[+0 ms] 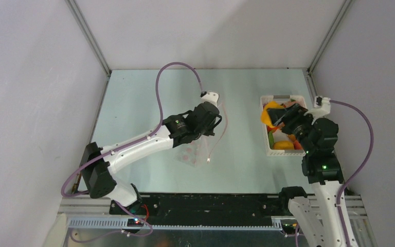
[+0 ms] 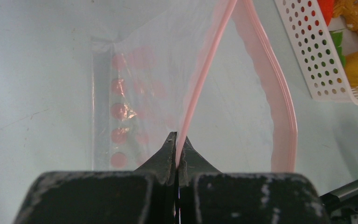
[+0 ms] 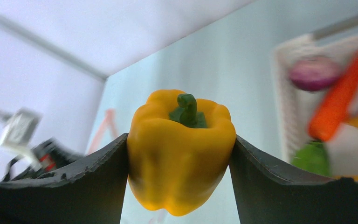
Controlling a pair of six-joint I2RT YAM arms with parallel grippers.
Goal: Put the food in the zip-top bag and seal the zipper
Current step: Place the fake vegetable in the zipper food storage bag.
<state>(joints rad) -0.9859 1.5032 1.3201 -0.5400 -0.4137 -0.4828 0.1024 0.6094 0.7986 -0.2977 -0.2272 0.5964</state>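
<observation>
My left gripper [image 2: 177, 138] is shut on one lip of the pink zipper [image 2: 205, 70] and holds it up, so the mouth of the zip-top bag [image 2: 121, 112] gapes; the other lip [image 2: 282, 112] bows away to the right. From above, the bag [image 1: 191, 153] hangs from this gripper [image 1: 216, 122] down to the table. My right gripper [image 3: 181, 136] is shut on a yellow toy pepper [image 3: 182, 158], stem up, gripped at both sides. In the top view that gripper [image 1: 284, 121] hovers over the basket with the pepper [image 1: 270, 113].
A white slotted basket [image 1: 267, 149] at the right holds more food: a purple onion [image 3: 314, 73], a carrot [image 3: 340, 102], a green piece [image 3: 313, 158] and a yellow piece [image 1: 284, 145]. Grey walls close in the table on three sides.
</observation>
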